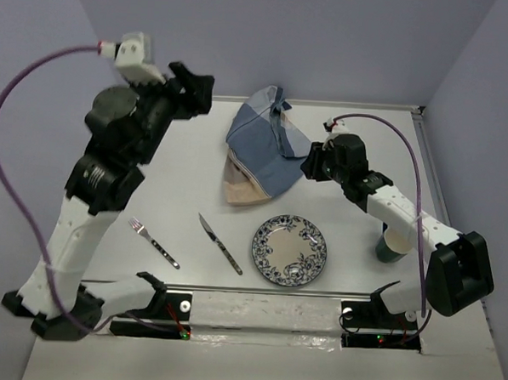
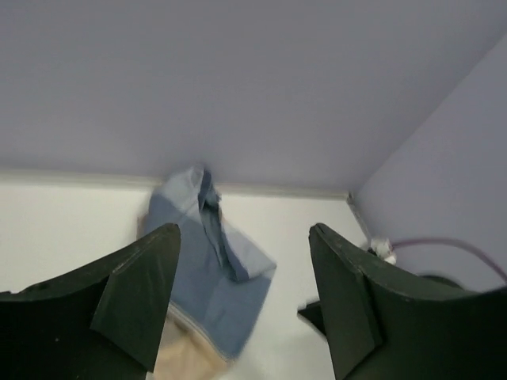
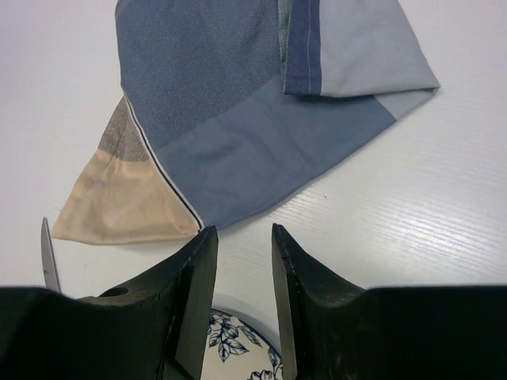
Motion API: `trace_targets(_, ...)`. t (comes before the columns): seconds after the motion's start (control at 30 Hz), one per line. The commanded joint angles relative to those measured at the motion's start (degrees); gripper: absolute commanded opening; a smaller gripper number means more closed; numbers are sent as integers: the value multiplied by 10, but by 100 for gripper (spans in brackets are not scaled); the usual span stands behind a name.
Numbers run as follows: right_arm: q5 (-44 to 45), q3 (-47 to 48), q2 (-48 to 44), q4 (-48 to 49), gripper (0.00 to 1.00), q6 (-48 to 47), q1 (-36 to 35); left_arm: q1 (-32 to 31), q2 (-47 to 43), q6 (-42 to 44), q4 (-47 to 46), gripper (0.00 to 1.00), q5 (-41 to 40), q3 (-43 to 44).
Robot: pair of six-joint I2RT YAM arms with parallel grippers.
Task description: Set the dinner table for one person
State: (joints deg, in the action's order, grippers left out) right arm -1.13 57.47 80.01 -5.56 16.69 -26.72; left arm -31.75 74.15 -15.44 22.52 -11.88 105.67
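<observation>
Now right gripper [image 3: 242,233] hangs beside placemat [image 3: 238,134] on dinner table [image 3: 412,206]

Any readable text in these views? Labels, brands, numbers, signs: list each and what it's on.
None readable in any view.
plate: blue floral pattern only, no lettering.
cup: partly hidden by the right arm; no print visible on what shows.
placemat: blue and beige cloth panels, no tag or wording seen.
fork, knife: too small to show any stamp.
</observation>
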Motion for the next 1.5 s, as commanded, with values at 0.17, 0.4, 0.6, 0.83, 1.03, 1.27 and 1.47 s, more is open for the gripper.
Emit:
trace_targets(0.17,16,20,-19,20,40,-6,-4,1,-193,-307,-174,74,24,-633)
trace_targets(0.4,2,-13,-36,20,42,-9,-4,-1,-214,-411,-265,81,24,-748)
trace_targets(0.6,-15,-17,-33,23,43,-6,-4,-4,-196,-454,-349,83,24,-818)
trace_targets(0.83,-30,-15,-25,26,43,-5,-4,-4,-152,-479,-408,82,21,-815)
trace_targets(1.03,-34,-18,-24,28,43,-2,-4,-5,-102,-499,-447,80,34,-811)
trace_targets(1.27,-34,-22,-25,31,43,-3,-4,-7,-67,-516,-456,75,20,-816)
trace_targets(1.47,-36,-19,-21,32,44,-3,-4,-7,-39,-520,-474,67,19,-808)
